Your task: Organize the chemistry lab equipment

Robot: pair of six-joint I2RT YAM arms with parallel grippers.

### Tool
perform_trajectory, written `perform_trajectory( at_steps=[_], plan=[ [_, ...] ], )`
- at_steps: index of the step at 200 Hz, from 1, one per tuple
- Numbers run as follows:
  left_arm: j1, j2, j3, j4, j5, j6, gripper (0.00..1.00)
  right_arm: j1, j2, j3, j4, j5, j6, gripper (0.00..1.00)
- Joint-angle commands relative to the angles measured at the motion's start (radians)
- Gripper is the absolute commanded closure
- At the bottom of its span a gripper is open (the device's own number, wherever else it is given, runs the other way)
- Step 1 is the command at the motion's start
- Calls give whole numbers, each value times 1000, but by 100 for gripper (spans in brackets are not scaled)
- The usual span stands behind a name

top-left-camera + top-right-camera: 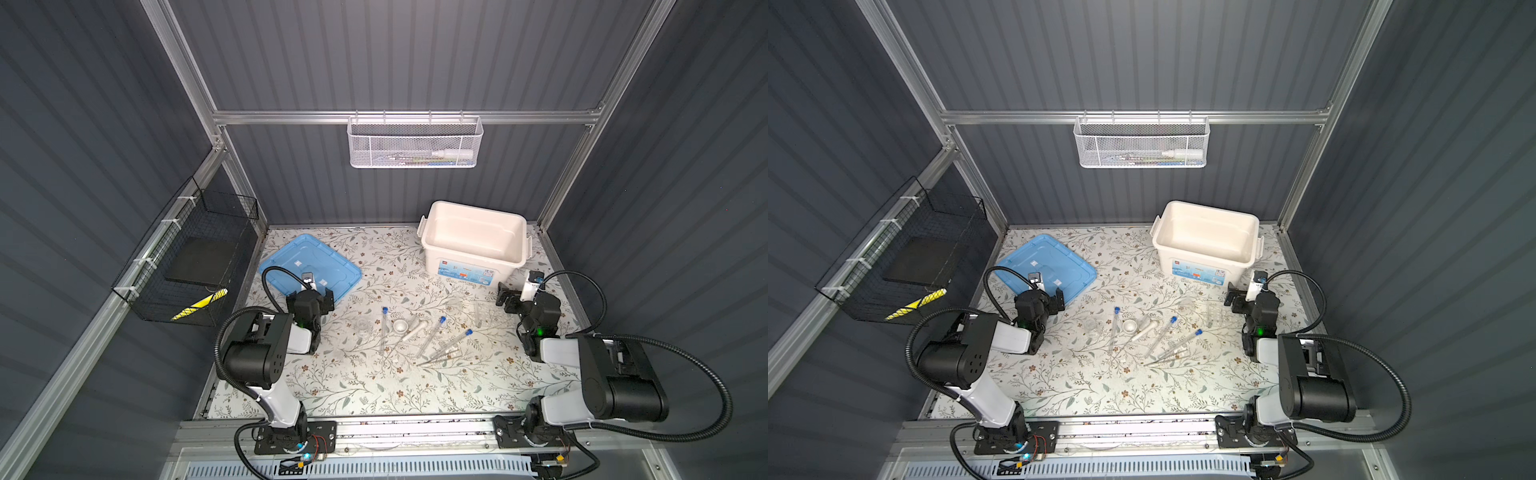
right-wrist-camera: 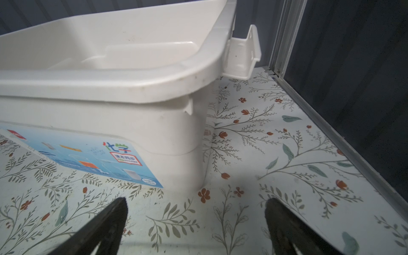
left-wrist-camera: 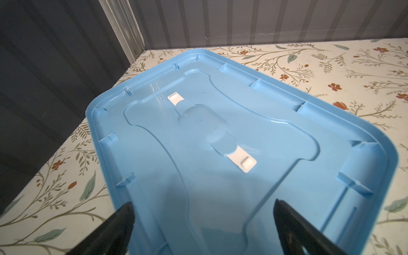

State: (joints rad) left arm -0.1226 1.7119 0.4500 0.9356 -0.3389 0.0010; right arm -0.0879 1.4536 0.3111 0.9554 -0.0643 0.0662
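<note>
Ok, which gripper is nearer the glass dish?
Left. Left gripper over the blue lid, just left of the glass dish; right gripper far across, by the cream box.

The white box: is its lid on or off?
Off. The box stands open and empty; the blue lid lies on the table, apart from it, underside up.

even overhead light, soft shadows

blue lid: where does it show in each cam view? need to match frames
Top view: blue lid, at the left rear of the floral table cover.
Top view: blue lid, left rear too.
Left wrist: blue lid fills most of the frame.
Right wrist: not in it.
Shared landmark: the floral table cover, in all four.
</note>
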Motion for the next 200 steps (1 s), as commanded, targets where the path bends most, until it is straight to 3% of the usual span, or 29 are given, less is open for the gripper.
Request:
perform_trajectory(
  at_steps=[1,74,96,120,155,200],
  plan=[
    [9,6,12,0,7,8,0,4,4,20,2,-7,-8,1],
    [8,-4,10,11,-17,3,0,2,-8,8,16,22,6,1],
    [8,-120,34,-163,-56,-24,0,1,-71,-15,3,42,12,1],
    [7,-263,47,-316,-76,-91,0,2,-187,13,-172,57,38,1],
    [-11,-399,35,-398,-35,-172,0,2,-305,39,-372,29,101,1],
    [-195,-503,55,-534,-87,-150,0,14,-434,71,-599,-9,129,1]
  ],
)
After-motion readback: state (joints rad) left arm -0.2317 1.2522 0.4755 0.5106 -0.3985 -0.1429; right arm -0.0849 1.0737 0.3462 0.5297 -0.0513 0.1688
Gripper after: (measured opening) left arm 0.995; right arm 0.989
